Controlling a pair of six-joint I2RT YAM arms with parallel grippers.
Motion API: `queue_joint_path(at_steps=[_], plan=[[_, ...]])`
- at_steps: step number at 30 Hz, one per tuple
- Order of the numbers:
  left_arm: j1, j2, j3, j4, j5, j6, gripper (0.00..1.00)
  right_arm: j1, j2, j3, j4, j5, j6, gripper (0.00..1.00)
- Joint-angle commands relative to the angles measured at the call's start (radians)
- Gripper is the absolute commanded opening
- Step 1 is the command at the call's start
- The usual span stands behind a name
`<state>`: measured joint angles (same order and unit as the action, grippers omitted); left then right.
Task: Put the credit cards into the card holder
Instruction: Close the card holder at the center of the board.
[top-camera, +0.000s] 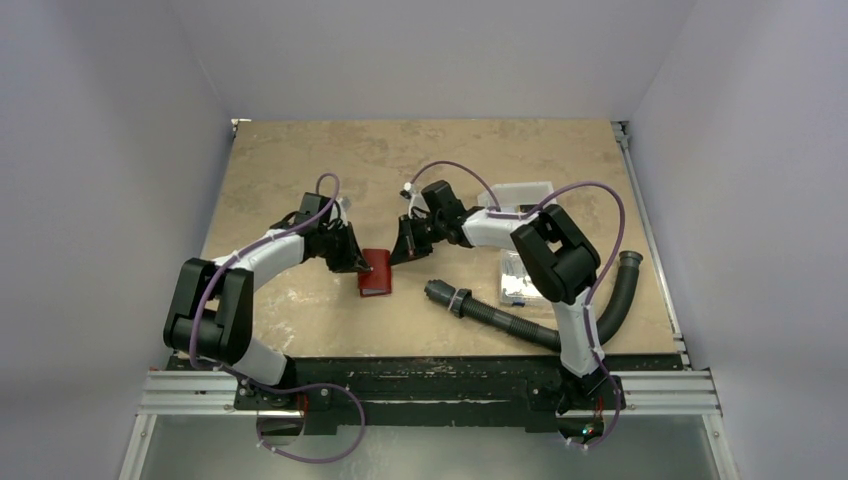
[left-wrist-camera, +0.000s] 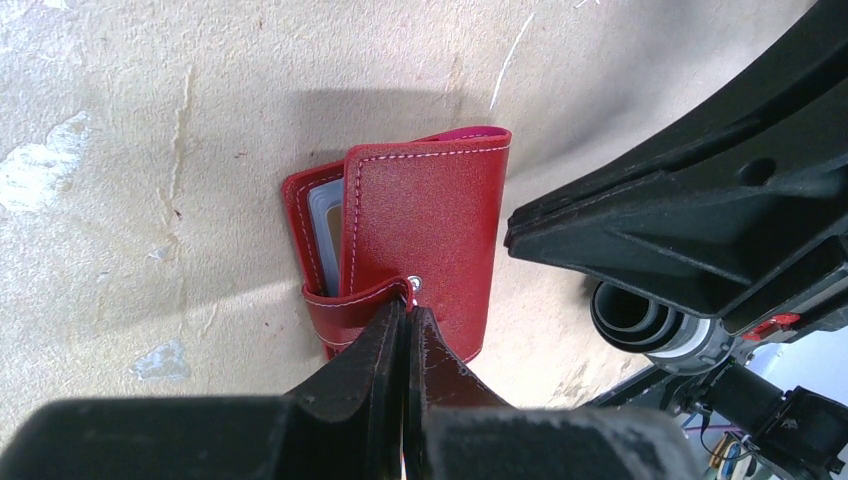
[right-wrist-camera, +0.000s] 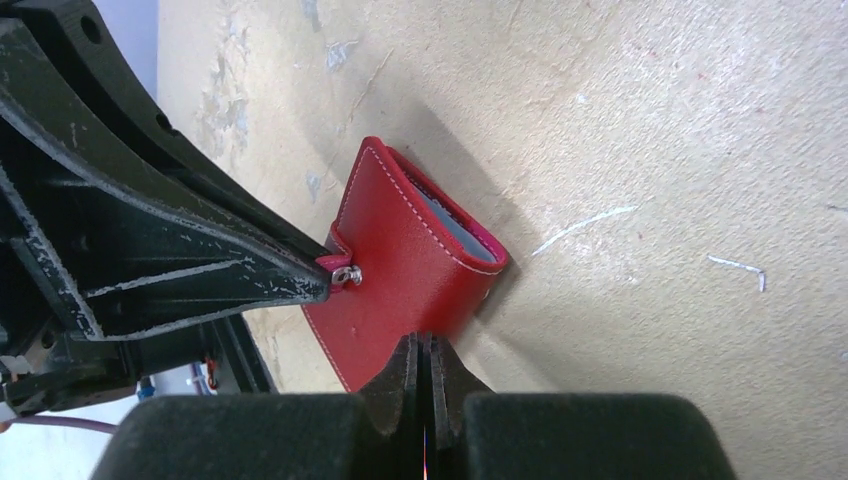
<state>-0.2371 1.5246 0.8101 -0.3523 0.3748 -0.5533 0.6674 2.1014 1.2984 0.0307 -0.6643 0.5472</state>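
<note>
A tan desk (top-camera: 300, 160), worn with pale patches and scratches, carries three loose things. A black ribbed hose (top-camera: 500, 320) lies near the near edge, right of the middle, and curves back along the right edge. A clear compartment box (top-camera: 512, 280) sits just beyond it, partly hidden. A white tray (top-camera: 527, 192) lies farther toward the far right corner.

credit cards (left-wrist-camera: 325, 228) mostly hidden inside card holder (left-wrist-camera: 425, 225), clear box (top-camera: 508, 280) partly behind right arm (top-camera: 556, 256)
</note>
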Motion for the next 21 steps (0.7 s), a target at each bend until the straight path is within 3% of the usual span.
queue_joint_path(at_steps=[1,21], plan=[[0.002,0.038,0.02,0.024,-0.052,0.06,0.0,0.013,0.022,0.042,-0.036,0.031,-0.044,0.0],[-0.027,0.111,0.084,-0.028,-0.116,0.087,0.0,0.061,0.11,0.095,-0.067,0.079,-0.068,0.0]])
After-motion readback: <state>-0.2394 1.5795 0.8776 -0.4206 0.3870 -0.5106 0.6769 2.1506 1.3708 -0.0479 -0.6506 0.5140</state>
